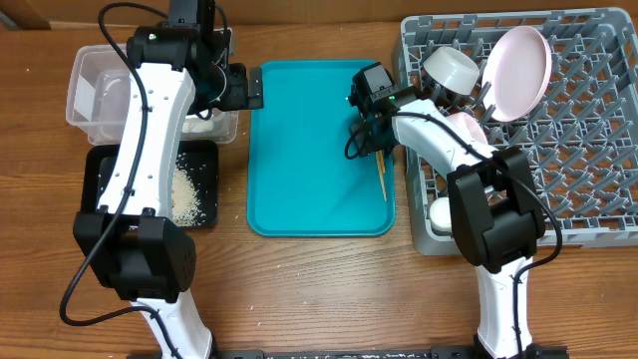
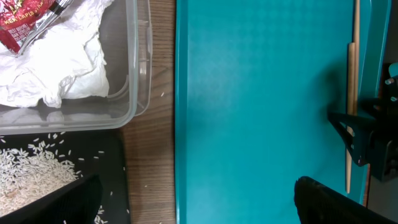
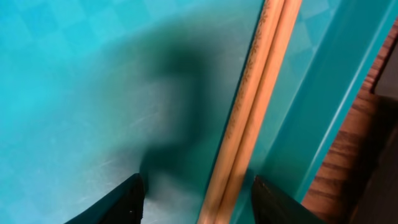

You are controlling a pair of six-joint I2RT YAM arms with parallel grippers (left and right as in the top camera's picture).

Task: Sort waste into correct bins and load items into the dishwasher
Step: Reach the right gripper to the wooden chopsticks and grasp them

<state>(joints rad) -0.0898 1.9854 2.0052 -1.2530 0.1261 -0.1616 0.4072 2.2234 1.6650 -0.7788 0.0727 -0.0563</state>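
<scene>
Two wooden chopsticks (image 1: pixel 381 176) lie side by side along the right edge of the teal tray (image 1: pixel 299 150). My right gripper (image 1: pixel 373 135) is open right above them; in the right wrist view the chopsticks (image 3: pixel 252 118) run between its spread fingers (image 3: pixel 200 190). My left gripper (image 1: pixel 245 88) is open and empty (image 2: pixel 199 205) between the clear tub (image 1: pixel 85 90) and the teal tray. The tub holds white tissue (image 2: pixel 59 65) and the red-and-white wrapper (image 2: pixel 18 22). Rice (image 1: pixel 185 194) lies in the black tray (image 1: pixel 199 155). The grey dish rack (image 1: pixel 588 150) holds the pink plate (image 1: pixel 518 60), whitish bowl (image 1: pixel 451 68), pink bowl (image 1: pixel 471 126) and white cup (image 1: pixel 439 211).
A few stray rice grains (image 2: pixel 163 94) lie on the wooden table between the tub and the teal tray. The right arm's links reach over the left side of the dish rack.
</scene>
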